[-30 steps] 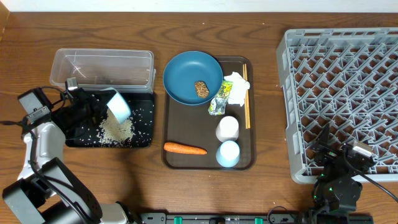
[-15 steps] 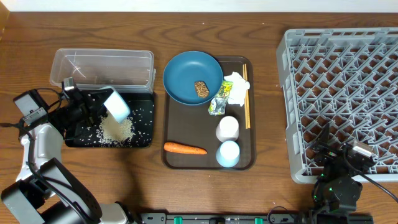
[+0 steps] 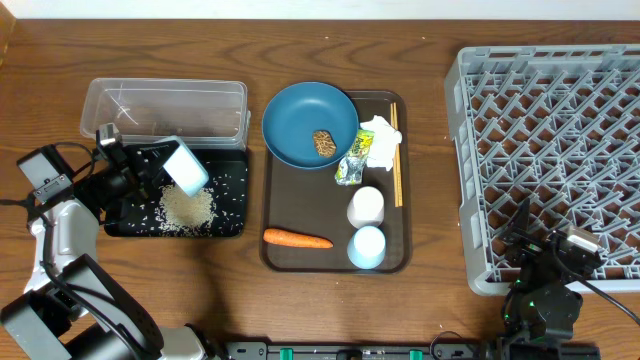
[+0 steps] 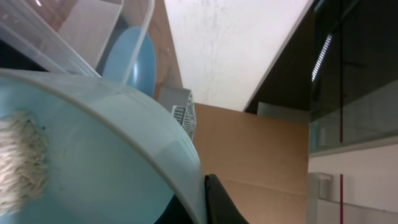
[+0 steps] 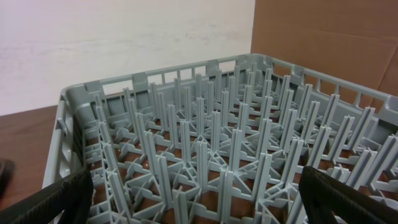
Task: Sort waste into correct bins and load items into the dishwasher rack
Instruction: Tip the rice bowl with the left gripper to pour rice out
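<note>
My left gripper [image 3: 160,168] is shut on the rim of the light blue bowl [image 3: 186,166], holding it tipped over the black tray [image 3: 232,222]. A pile of white rice [image 3: 187,206] lies in that tray. In the left wrist view the bowl's light blue inside [image 4: 93,168] fills the lower left, with some rice [image 4: 22,162] stuck in it. The clear tub [image 3: 165,108] stands behind the tray. The dark-blue plate [image 3: 308,122] holds a brown lump [image 3: 323,142]. Tissue [image 3: 380,136], wrapper [image 3: 354,160], chopsticks [image 3: 396,160], two cups [image 3: 366,206] and the carrot [image 3: 297,238] lie on the brown tray [image 3: 280,260]. My right gripper [image 5: 193,199] is open at the grey rack [image 3: 550,150].
The rack's pegs [image 5: 205,155] fill the right wrist view. Cardboard [image 5: 323,37] and a white wall stand behind it. The brown tray sits between the bins and the rack on a wooden table [image 3: 430,150].
My left gripper and the bowl have drawn slightly back and to the left over the black tray. The rice pile stays put. The right arm has not moved.
</note>
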Controlling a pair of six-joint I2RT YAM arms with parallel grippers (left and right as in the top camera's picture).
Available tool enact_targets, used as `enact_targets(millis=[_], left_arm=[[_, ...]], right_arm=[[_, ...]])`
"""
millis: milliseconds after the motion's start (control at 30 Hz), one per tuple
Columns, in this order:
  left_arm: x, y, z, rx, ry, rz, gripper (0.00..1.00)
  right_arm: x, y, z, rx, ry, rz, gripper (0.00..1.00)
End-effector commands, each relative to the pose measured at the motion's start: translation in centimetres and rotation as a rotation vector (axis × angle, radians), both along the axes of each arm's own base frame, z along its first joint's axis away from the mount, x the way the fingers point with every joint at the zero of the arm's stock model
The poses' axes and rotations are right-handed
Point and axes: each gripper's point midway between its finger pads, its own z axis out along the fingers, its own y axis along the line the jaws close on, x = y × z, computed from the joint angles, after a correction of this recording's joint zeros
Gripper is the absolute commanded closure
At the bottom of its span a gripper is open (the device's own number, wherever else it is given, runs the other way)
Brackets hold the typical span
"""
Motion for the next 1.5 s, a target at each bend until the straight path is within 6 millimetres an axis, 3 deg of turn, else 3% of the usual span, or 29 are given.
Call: enact_targets(millis=[0, 100, 200, 300, 433, 533, 800, 1200, 1300, 1467], left_arm=[[-0.3, -0.1, 0.4, -0.026, -0.009, -0.009, 0.94], [-0.6, -0.4, 1.2, -0.060, -0.033, -0.035, 0.94], [-0.2, 0.2, 0.2, 0.010, -0.032, -0.001, 0.94], [-0.7, -0.3, 1.4, -0.098, -0.007, -0.032, 0.94], [-0.1, 0.4, 0.7, -0.008, -0.036, 0.001, 0.94], [-0.5, 0.1, 1.5, -0.066, -0.046, -0.027, 0.94], [-0.5, 0.0, 1.6, -0.077, -0.033, -0.028, 0.94], [0.3, 1.3, 2.4, -0.060, -0.062, -0.005, 0.93], [0.3, 0.8, 2.2, -0.059, -0.056, -0.017, 0.94], [1.5, 2.2, 1.2, 0.036, -0.042, 0.068, 0.94]], right_arm=[[0.0, 0.1, 0.0, -0.002, 0.009, 0.009, 0.01], [0.0, 0.1, 0.0, -0.002, 0.009, 0.009, 0.01], [0.0, 0.1, 0.0, -0.002, 0.009, 0.009, 0.01], [0.0, 0.1, 0.0, -0.002, 0.009, 0.009, 0.01], [0.0, 0.1, 0.0, -0.002, 0.009, 0.009, 0.01], [0.0, 0.1, 0.0, -0.002, 0.009, 0.009, 0.01], [0.0, 0.1, 0.0, -0.002, 0.009, 0.009, 0.01], [0.0, 0.1, 0.0, -0.002, 0.009, 0.009, 0.01], [0.0, 0.1, 0.0, -0.002, 0.009, 0.009, 0.01], [0.0, 0.1, 0.0, -0.002, 0.009, 0.009, 0.01]])
